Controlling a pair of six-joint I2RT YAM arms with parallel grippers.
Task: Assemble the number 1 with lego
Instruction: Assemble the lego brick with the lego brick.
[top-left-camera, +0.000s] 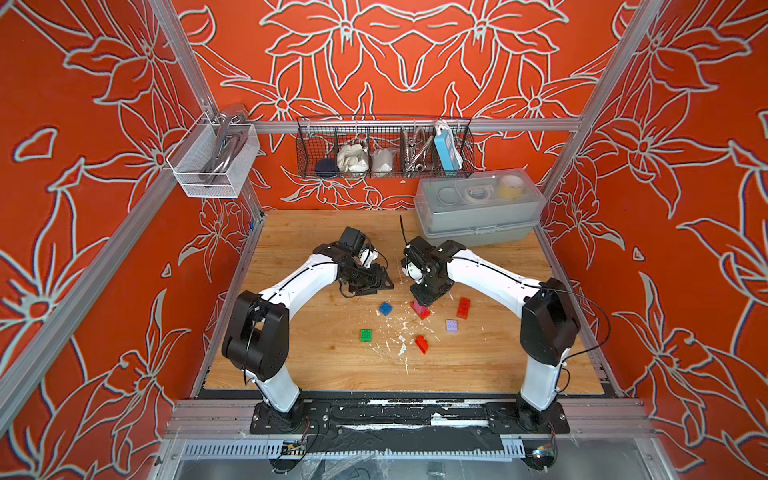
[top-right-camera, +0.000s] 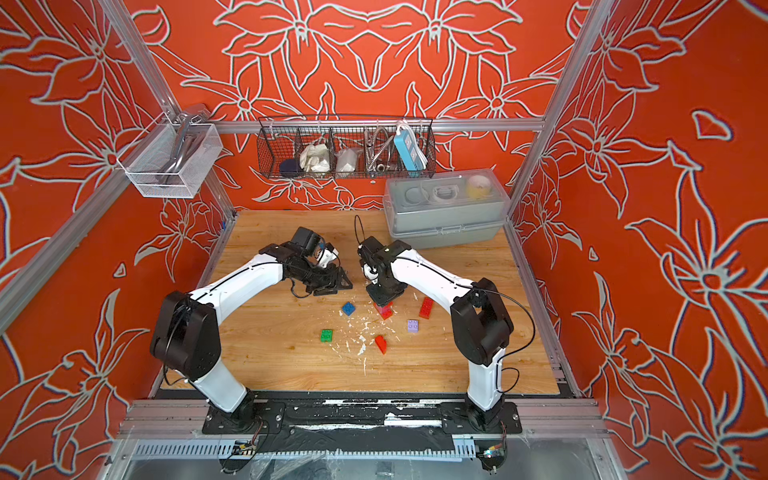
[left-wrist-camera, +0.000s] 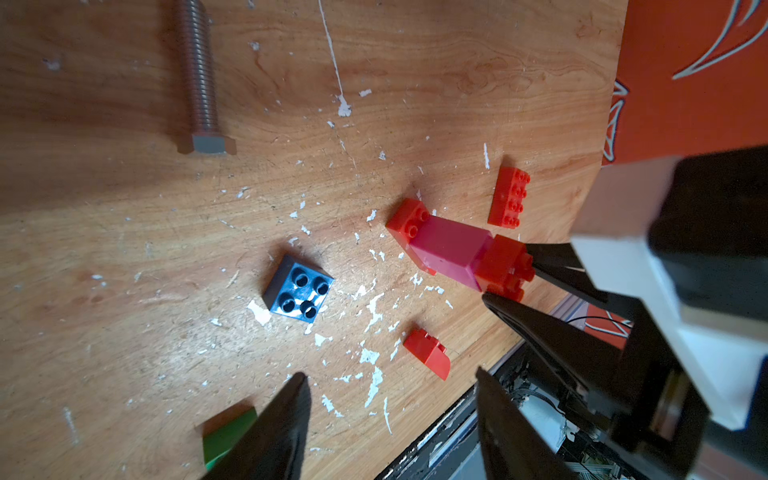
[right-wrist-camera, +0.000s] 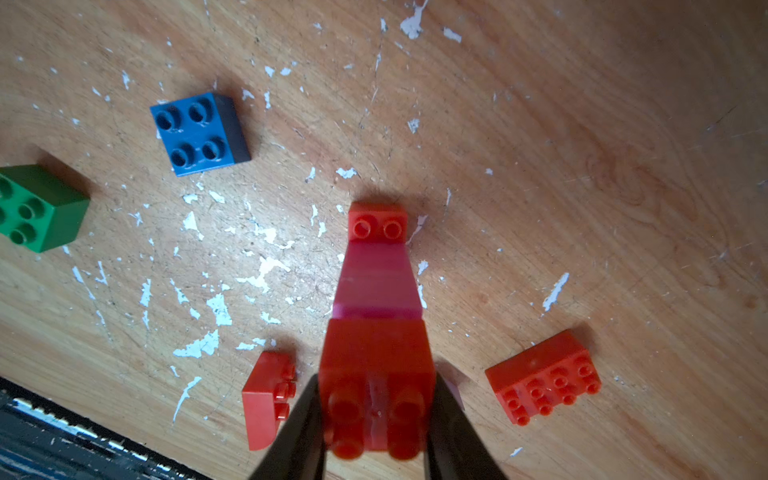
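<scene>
In both top views the red-and-pink stack (top-left-camera: 420, 309) (top-right-camera: 385, 311) stands on the bench (top-left-camera: 332, 365) beneath the right jaws. Left wrist: the left jaws are spread, empty, near the blue brick (left-wrist-camera: 297, 289). Right wrist: the right jaws pinch the stack's top red brick (right-wrist-camera: 376, 357). I judge I'm seating it; next calls for a straight press down, then letting go and fetching the long red brick (right-wrist-camera: 544, 376).

Glossy, smooth plastic on the blue brick (right-wrist-camera: 199, 133) and the red-and-pink stack (right-wrist-camera: 376, 286); a scratched wood-grain counter (right-wrist-camera: 582, 124) flecked with white flakes; a dull, matt grey metal bolt (left-wrist-camera: 197, 75), its shank ridged with thread.
</scene>
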